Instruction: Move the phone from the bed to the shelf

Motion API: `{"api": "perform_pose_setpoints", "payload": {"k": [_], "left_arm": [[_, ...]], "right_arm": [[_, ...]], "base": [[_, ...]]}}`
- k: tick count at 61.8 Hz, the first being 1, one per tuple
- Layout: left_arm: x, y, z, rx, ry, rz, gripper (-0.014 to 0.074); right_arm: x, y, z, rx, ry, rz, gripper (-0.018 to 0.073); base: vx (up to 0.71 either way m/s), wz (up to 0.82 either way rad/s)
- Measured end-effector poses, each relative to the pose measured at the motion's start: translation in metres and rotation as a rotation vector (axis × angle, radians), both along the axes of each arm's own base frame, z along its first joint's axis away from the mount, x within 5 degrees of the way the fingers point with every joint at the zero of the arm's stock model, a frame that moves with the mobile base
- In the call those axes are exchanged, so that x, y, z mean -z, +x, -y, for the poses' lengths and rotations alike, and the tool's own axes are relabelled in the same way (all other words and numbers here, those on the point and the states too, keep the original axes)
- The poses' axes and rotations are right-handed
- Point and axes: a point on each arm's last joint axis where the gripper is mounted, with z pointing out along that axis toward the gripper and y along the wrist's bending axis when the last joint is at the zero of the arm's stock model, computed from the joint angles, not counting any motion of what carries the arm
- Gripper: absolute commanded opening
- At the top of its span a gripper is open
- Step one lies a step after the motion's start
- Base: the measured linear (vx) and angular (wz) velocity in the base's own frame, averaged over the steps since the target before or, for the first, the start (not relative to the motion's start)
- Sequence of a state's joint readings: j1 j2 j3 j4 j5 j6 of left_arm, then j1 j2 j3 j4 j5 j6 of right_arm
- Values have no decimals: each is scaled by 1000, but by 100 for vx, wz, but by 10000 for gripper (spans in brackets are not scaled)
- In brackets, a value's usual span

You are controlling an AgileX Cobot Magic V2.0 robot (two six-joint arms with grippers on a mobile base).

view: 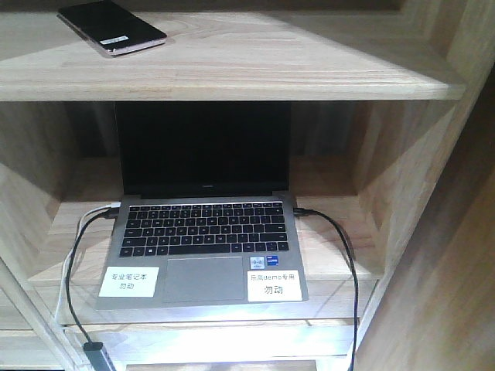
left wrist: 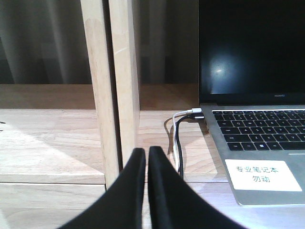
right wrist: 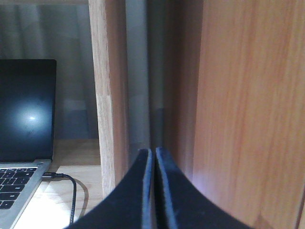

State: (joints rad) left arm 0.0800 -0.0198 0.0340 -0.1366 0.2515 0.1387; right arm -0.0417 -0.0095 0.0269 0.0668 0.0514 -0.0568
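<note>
Phone (view: 110, 26): black, glossy, white sticker visible; lies flat on the top board of the shelf (view: 309, 69), near that board's back left corner, turned at an angle to the front edge. Nothing touches it.

Laptop (view: 205, 232): grey, lid open, screen dark; stands in the compartment below the phone, centred on the lower board, front edge near the board's front edge. Two white labels (view: 129, 280) sit either side of the trackpad.

Cables (view: 344, 255): one white and one black at the laptop's left side, one black at its right, trailing over the front edge of the lower board.

Left tool (left wrist: 146, 157): black fingers pressed together, holding nothing, before a shelf upright (left wrist: 112, 86).

Right tool (right wrist: 152, 160): fingers pressed together, holding nothing, facing the shelf's right upright (right wrist: 109, 95).
</note>
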Motion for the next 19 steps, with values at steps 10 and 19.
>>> {"api": "perform_pose_setpoints", "payload": {"k": [10, 19], "left_arm": [[0, 0, 0, 0, 0, 0, 1], [0, 0, 0, 0, 0, 0, 1]], "right_arm": [[0, 0, 0, 0, 0, 0, -4], [0, 0, 0, 0, 0, 0, -4]], "base": [[0, 0], [0, 0]]}}
